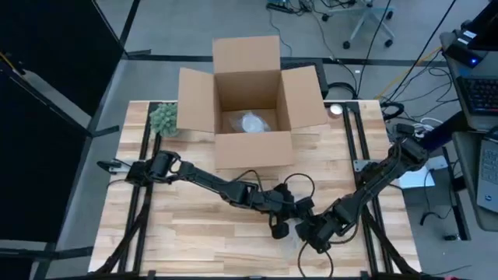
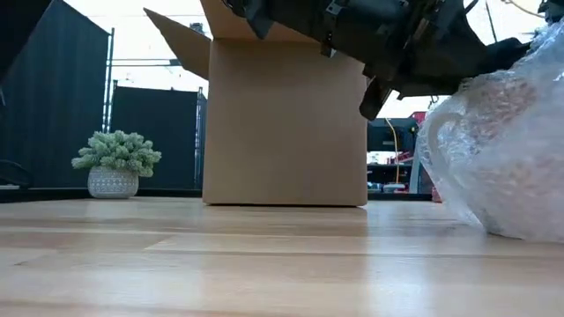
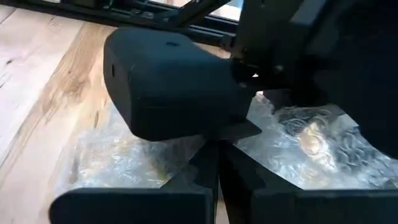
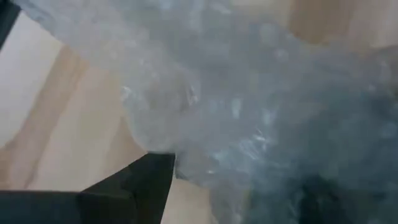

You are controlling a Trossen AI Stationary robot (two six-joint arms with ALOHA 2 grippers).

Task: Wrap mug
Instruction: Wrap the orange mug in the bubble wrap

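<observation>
**Claws at wrapped bundle, front edge of worktop**

Left claw (image 1: 282, 230) sits beside the bubble wrap (image 2: 502, 150); finger state cannot be told. Right claw (image 1: 317, 238) likewise. The mug is discernible inside. Advice: hold one flap pinned and fold the other snugly over.

A dark arm housing (image 3: 174, 87) looms over crinkled bubble wrap (image 3: 311, 149) — spread on the wooden table (image 3: 37, 93).
</observation>
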